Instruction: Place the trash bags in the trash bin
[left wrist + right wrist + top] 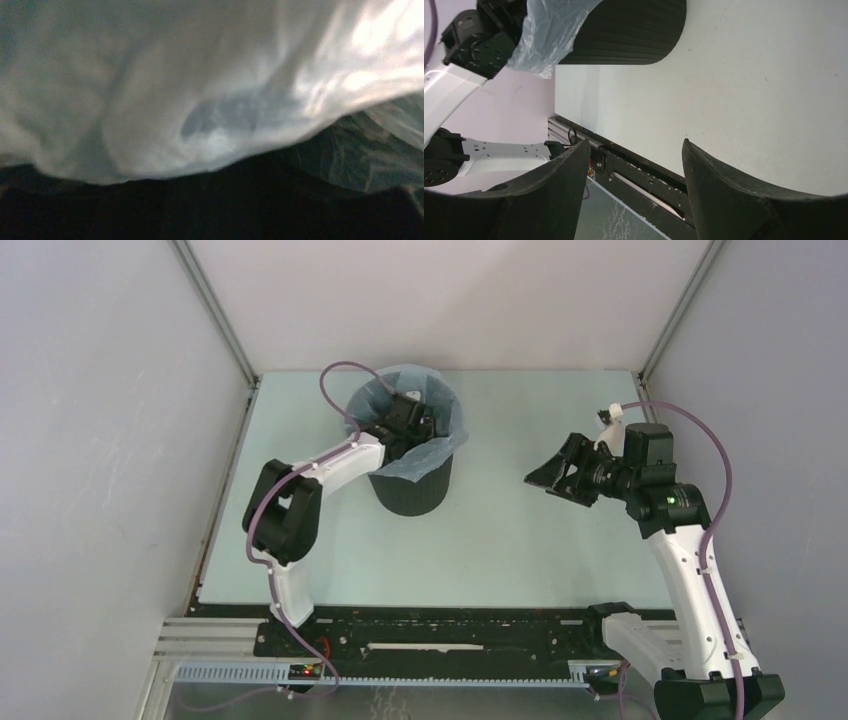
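Left claw [412, 425] is sunk into the mouth of the trash bin [412, 490], with the trash bag [447, 443] gathered all around it. Its wrist camera sees almost nothing but wrinkled pale film [150, 75] pressed close in front, with darkness below. The fingers are hidden, so I cannot tell whether it is parted or pinching the film.

From above, the bag lines the bin's mouth around that claw. It rises over the rim on the far side and spills down the outer wall on the side facing the right arm. The bin stands upright on the tabletop [520, 560].

Right claw [548, 465] hangs well apart from the bin, out to its right, with its jaws spread wide and nothing between them. Its own camera shows the two dark fingers parted [634, 145] over bare tabletop [749, 75]. Ahead of them stands the bin's ribbed black wall [624, 30], and a flap of the bag [549, 30] drapes over it beside the left arm's wrist.
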Tool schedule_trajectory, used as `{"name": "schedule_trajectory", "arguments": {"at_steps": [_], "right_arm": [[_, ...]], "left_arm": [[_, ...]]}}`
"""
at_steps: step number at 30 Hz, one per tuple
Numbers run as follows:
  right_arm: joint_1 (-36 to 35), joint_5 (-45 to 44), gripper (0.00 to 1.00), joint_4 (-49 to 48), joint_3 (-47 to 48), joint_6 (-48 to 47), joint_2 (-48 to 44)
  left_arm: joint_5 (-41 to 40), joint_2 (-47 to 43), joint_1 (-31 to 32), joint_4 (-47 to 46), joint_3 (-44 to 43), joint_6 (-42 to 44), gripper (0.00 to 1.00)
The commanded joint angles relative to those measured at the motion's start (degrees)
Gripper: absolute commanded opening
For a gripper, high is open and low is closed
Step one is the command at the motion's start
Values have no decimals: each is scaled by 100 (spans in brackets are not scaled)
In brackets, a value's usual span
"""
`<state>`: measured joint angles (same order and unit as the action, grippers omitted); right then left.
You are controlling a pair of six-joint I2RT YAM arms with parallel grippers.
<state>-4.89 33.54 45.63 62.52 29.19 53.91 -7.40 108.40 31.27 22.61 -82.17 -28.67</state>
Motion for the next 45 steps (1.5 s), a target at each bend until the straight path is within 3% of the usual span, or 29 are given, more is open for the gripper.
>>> {"name": "schedule_trajectory", "arguments": {"at_steps": [1, 6, 8, 17, 23, 34, 45], "right_arm": [[31, 55, 76, 25, -45, -140, -78], [37, 99, 76, 16, -82, -124, -92], [40, 109, 76, 24, -82, -124, -102], [40, 153, 76, -19, -82, -77, -83], [40, 203, 76, -120, -82, -44, -81], [47, 238, 76, -138, -89, -29, -132], [40, 454, 77, -720, -187, 233, 71]], "left_arm": [[-38, 1, 20, -763, 665, -156, 64], [-101, 105, 32, -1007, 931, -59, 61], [-121, 122, 22, -968, 870, -5, 65], [39, -343, 16, 151, -252, -232, 85], [137, -557, 20, 1055, -993, -94, 91], [411, -1154, 5, 1696, -1472, 148, 95], [2036, -1929, -534, 1743, -2407, 216, 99]]}}
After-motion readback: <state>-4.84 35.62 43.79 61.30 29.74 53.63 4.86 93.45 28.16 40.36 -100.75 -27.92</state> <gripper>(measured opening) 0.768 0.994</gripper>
